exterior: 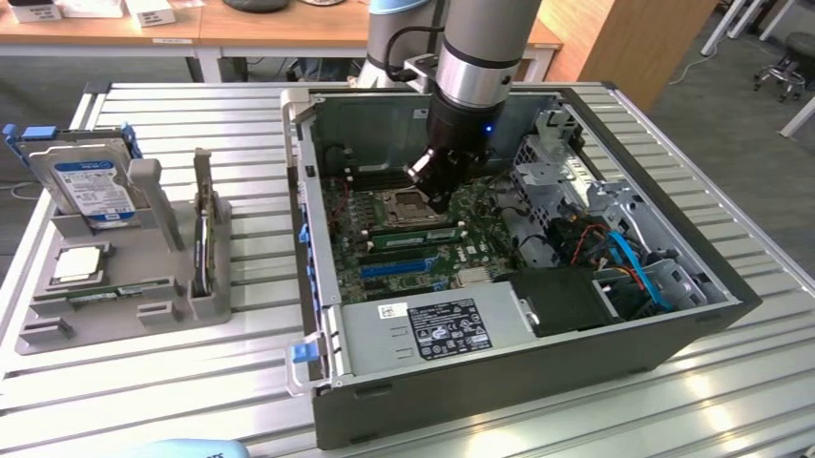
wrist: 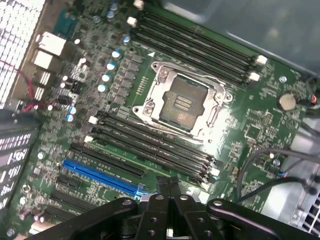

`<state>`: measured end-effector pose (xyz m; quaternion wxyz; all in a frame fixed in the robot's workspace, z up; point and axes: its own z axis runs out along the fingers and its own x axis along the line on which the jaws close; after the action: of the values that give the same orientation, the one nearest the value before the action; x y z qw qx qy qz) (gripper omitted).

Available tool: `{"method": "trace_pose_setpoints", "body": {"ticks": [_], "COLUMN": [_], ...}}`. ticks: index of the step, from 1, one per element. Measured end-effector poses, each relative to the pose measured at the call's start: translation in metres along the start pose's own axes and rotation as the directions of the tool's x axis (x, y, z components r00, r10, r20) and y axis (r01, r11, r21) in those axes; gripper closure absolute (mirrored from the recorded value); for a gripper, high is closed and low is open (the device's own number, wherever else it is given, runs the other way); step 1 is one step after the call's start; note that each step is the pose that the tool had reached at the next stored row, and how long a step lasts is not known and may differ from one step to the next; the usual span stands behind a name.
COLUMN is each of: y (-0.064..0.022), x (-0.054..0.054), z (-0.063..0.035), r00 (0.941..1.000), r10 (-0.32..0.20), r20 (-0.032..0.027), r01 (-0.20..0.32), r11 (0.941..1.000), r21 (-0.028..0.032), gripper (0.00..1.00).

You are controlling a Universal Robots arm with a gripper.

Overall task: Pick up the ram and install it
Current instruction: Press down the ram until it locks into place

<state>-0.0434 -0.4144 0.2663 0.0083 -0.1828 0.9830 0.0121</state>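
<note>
Exterior view: narrow green ram (exterior: 113, 293), dark chips.

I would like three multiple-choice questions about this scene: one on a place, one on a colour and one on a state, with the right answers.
1. Where is the gripper?
A. over the grey holder
B. inside the open computer case, over the motherboard
C. beside the table

2. What colour is the long slot near the gripper in the wrist view?
A. red
B. white
C. blue

3. How do the gripper's jaws stand?
A. shut
B. wide open
C. shut on the hard drive

Answers: 1 B, the arm reaches down into the case; 2 C, it is bright blue among black slots; 3 A, the fingers meet.
</note>
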Motion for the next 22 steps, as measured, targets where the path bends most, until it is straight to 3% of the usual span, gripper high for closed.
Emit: {"method": "trace_pose_setpoints", "body": {"ticks": [4, 9, 15, 21, 22], "y": [0.0, 0.0, 0.0, 0.0, 0.0], "x": [0.0, 0.0, 0.0, 0.0, 0.0], "z": [0.0, 0.0001, 0.0001, 0.0001, 0.0001], "r00": [0.9982, 0.9903, 0.9741, 0.9525, 0.9515], "r10": [0.06, 0.139, 0.226, 0.305, 0.308], "r20": [0.0013, 0.0032, 0.0053, 0.0073, 0.0074], "r01": [-0.06, -0.139, -0.226, -0.305, -0.308], "r11": [0.9982, 0.9903, 0.9741, 0.9525, 0.9515], "r21": [0.0012, 0.0026, 0.0041, 0.0053, 0.0053], "gripper": [0.9, 0.9, 0.9, 0.9, 0.9]}}
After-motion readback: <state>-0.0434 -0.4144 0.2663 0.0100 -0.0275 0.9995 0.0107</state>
